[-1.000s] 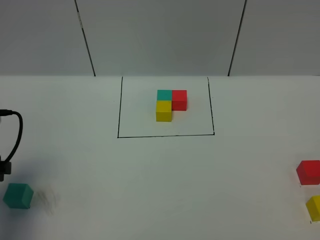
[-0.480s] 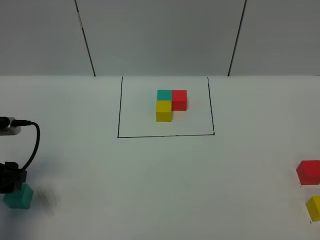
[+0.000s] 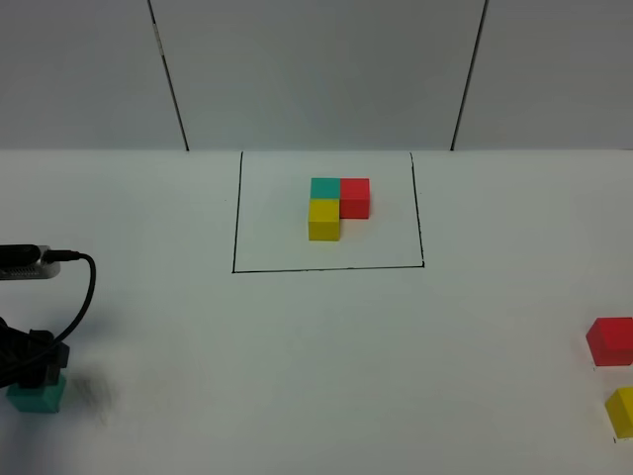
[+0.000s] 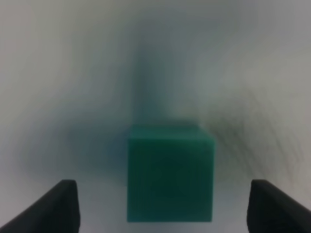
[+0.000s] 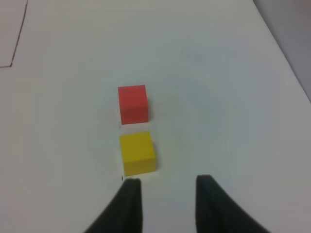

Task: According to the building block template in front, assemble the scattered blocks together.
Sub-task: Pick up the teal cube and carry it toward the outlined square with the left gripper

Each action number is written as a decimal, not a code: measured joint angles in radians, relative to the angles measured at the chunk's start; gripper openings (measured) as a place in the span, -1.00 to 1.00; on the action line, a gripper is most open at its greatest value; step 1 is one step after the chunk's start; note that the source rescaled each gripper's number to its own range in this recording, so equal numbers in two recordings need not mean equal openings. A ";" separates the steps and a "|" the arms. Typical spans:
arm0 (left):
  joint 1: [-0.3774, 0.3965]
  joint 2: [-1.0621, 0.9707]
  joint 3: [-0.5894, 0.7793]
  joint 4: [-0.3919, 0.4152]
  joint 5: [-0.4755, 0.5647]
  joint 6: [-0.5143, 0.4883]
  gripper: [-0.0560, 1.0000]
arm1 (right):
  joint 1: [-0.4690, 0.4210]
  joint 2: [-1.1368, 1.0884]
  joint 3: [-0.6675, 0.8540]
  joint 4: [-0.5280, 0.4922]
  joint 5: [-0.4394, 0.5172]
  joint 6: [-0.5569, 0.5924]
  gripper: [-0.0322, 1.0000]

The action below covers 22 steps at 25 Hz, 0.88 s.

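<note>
Six cubes can be counted on the table (image 3: 297, 376) all told, two of each colour. Nearest the camera, three are scattered loose. One teal cube (image 3: 38, 398) is found well off to the left of the black rectangle (image 3: 326, 268) and nearer than it. One yellow cube (image 3: 623, 411) and one red cube (image 3: 610, 340) are parked well off to its right, yellow nearest and red just behind, with a small gap between them.

The left hand (image 4: 162, 194) is set around the teal cube, opened wide. A gap can be made out on each side (wrist picture's pretty blurry tbh), so nothing's gripped. The right hand (image 5: 167, 184) is released and empty too, just short of the yellow cube.

Farther back, inside the rectangle, the template (image 3: 336, 206) is laid out as an L. One teal is placed at the back, one red to its right and one yellow in front of it, all three touching.
</note>
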 joint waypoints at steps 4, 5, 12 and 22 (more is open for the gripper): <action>0.000 0.044 0.000 0.000 -0.029 -0.001 0.51 | 0.000 0.000 0.000 0.000 0.000 0.000 -0.94; 0.000 0.057 0.000 0.000 -0.035 -0.001 0.51 | 0.000 0.000 0.000 0.000 0.000 0.000 -0.94; 0.001 0.117 0.000 -0.001 -0.091 -0.001 0.51 | 0.000 0.000 0.000 0.000 0.000 0.000 -0.94; 0.001 0.163 -0.008 -0.004 -0.106 -0.001 -0.89 | 0.000 0.000 0.000 0.000 0.000 0.000 -0.94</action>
